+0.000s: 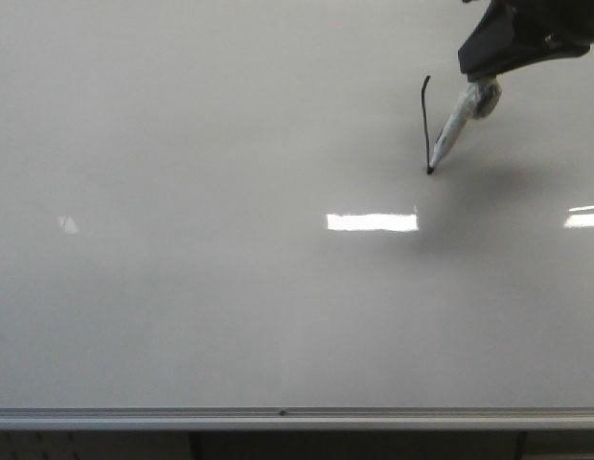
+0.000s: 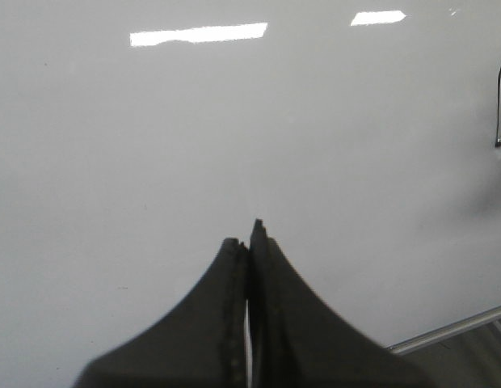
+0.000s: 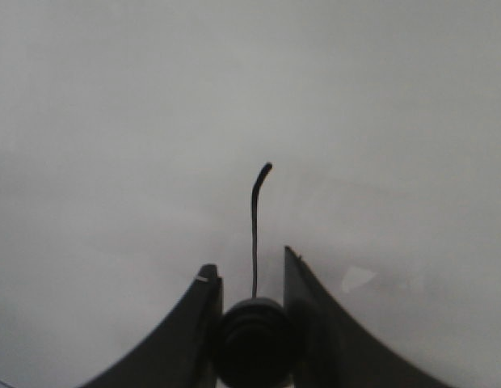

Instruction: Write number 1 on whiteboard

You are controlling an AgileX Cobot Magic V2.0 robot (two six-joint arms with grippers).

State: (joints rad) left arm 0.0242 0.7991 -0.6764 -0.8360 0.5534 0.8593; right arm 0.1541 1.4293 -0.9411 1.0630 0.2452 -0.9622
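Silver edge strip [image 1: 278,418] bounds the whiteboard [image 1: 182,287] along its near side. Toward the far right corner, the number 1 [image 1: 426,125] meets the marker [image 1: 450,134] tip; the right gripper [image 3: 252,303], largely cropped, clamps it. Left gripper [image 2: 249,242]: jaws together, holding nothing.

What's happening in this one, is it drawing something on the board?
Yes. The right gripper is clamped on a marker, its tip resting on the whiteboard at the bottom end of a thin black vertical stroke with a small hook on top, so the number 1 looks essentially drawn. The left gripper is shut, holds nothing, and hovers over bare board away from the stroke.
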